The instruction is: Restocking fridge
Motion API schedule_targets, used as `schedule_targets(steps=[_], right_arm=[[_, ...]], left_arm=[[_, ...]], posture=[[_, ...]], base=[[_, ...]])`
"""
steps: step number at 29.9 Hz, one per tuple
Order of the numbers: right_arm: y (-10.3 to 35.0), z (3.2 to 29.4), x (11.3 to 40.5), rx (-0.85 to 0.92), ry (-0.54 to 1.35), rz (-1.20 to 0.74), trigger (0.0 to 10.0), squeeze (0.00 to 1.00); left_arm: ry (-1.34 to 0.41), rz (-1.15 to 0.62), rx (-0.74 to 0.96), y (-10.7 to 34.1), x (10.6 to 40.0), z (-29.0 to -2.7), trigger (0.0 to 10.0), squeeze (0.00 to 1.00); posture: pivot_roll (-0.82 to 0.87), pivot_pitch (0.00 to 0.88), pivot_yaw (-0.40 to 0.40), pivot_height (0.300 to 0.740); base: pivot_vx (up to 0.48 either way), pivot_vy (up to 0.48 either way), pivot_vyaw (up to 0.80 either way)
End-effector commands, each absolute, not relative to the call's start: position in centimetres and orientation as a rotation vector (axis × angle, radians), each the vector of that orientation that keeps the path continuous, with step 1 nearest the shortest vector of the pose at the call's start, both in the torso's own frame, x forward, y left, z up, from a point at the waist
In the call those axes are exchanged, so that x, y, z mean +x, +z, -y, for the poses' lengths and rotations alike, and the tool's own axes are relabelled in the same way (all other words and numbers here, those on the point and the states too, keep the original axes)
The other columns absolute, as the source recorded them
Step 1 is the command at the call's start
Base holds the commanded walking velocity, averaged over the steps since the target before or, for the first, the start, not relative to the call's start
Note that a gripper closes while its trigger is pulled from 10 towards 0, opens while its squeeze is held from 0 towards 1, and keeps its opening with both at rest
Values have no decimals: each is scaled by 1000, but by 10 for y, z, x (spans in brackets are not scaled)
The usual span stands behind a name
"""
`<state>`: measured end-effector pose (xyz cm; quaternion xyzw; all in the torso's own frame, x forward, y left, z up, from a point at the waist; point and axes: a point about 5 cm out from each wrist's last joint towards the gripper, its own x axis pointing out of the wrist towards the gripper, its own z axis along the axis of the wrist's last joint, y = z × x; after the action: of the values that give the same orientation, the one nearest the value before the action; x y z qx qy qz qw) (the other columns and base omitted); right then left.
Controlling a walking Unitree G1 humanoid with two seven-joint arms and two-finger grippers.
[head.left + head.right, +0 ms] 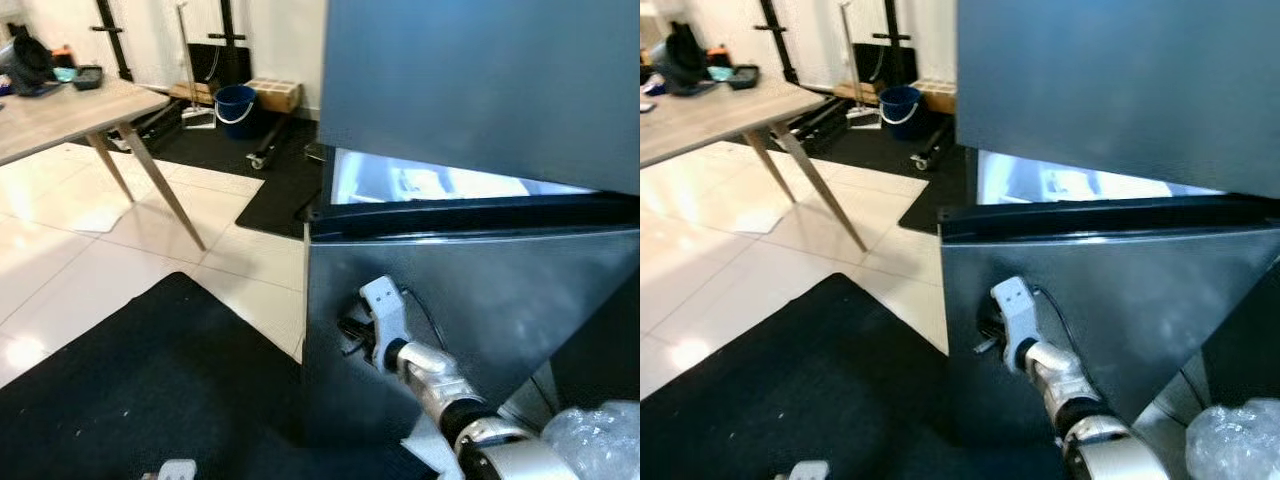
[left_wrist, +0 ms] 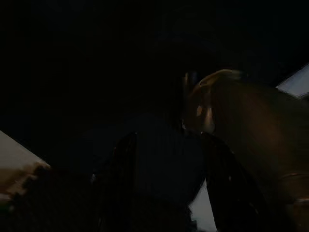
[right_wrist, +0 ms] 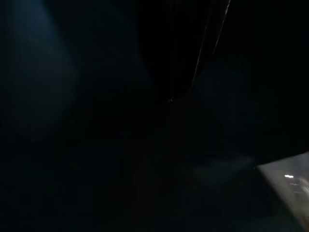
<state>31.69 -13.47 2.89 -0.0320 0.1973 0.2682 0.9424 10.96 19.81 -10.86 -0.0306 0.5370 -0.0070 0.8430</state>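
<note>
Crinkled clear plastic (image 1: pixel 600 440) sits at the bottom right corner, nearest the camera, just beside a silver arm (image 1: pixel 440 385) that reaches forward to the lower fridge door (image 1: pixel 480 300). By its place on the right this is judged to be the right arm. Its gripper (image 1: pixel 352 335) is at the door's front face, a little in from the left edge, black fingers mostly hidden behind the white wrist housing, so whether they are spread or pinched cannot be told. Likely reason for the pose: swinging the door, since the fridge (image 1: pixel 1110 90) has to be open for restocking. Between the grey upper door and the lower one a bright gap (image 1: pixel 440 185) shows the lit interior, contents too blurred to name. The plastic may be the stock to load, but that is a guess. Off to the left stand a wooden table (image 1: pixel 70 110) with clutter, a blue bucket (image 1: pixel 235 105) by the wall, white tiles and a black mat (image 1: pixel 150 380). Head views give the whole layout; the wrist views add almost nothing, both very dark. Left wrist view shows two dim dark fingers (image 2: pixel 120 174) standing apart, with a pale sliver between them; right wrist view shows just a dark finger with thin lit edges (image 3: pixel 207 43) and a pale patch at one corner.
</note>
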Motion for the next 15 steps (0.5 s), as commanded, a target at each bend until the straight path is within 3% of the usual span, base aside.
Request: schedule_targets(steps=[1,15], right_arm=[[37,131,324,-65,527,-371,10000,0],[40,132,327,-72,506,-357,10000,0]], left_arm=[[-68,-1194,-86,-114,96,-183,10000,0],[-64,-1187,-81,-114,96,-184,10000,0]], posture=[[-29,0,-26,739],[-28,0,-27,739]], base=[[270,0,0],[271,0,0]])
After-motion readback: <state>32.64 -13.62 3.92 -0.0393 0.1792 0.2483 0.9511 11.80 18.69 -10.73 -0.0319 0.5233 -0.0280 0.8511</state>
